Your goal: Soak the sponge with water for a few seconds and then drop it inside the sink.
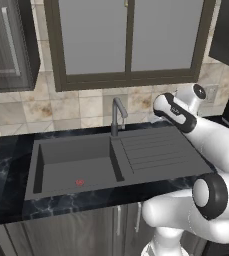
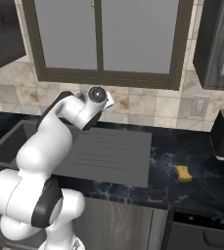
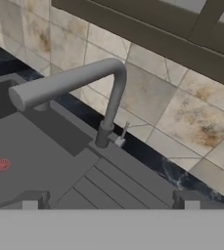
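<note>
- While the sponge [image 2: 183,173] lay alone on the black marbled countertop [image 2: 201,190], lower right of the right base frame, it sat well apart from the sink [image 1: 76,165].
- Sponge: judged light, soft, compressible; best pinched across its narrow waist.
- Gripper [image 3: 110,202]: fingertips spread wide, holding nothing, low in the hand frame.
- Gooseneck faucet [image 3: 91,83]: no stream visible.

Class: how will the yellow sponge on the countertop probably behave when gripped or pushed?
The sponge is a small, waisted block, so it probably squashes easily and weighs little. Lying flat on the countertop, it should slide, not roll.
</note>
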Tool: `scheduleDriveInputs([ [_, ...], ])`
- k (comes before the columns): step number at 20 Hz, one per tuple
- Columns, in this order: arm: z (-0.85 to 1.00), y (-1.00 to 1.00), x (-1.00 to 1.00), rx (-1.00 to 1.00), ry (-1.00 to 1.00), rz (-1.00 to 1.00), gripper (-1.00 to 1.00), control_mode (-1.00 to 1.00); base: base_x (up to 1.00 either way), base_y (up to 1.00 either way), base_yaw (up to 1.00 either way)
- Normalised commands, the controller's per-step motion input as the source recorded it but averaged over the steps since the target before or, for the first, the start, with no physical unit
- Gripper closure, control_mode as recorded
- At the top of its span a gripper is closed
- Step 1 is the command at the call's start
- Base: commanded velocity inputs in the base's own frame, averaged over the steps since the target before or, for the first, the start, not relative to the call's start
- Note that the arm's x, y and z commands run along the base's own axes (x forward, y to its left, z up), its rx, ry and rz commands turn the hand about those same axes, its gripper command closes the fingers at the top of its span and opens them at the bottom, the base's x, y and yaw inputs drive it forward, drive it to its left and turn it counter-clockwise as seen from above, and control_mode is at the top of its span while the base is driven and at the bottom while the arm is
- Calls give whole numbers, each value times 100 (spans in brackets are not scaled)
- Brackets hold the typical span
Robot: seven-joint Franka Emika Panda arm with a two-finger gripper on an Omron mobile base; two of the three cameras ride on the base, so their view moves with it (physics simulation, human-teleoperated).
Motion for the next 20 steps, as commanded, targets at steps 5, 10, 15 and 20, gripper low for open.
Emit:
scheduleDriveInputs([
  [5,0,0,20,0,0,-13,-100,-100,0,0,0],
  [10,-6,0,0,1,0,-15,-100,-100,0,0,0],
  [15,-12,0,0,5,-4,-12,-100,-100,0,0,0],
  [20,-3,4,0,5,-9,-9,-100,-100,0,0,0],
])
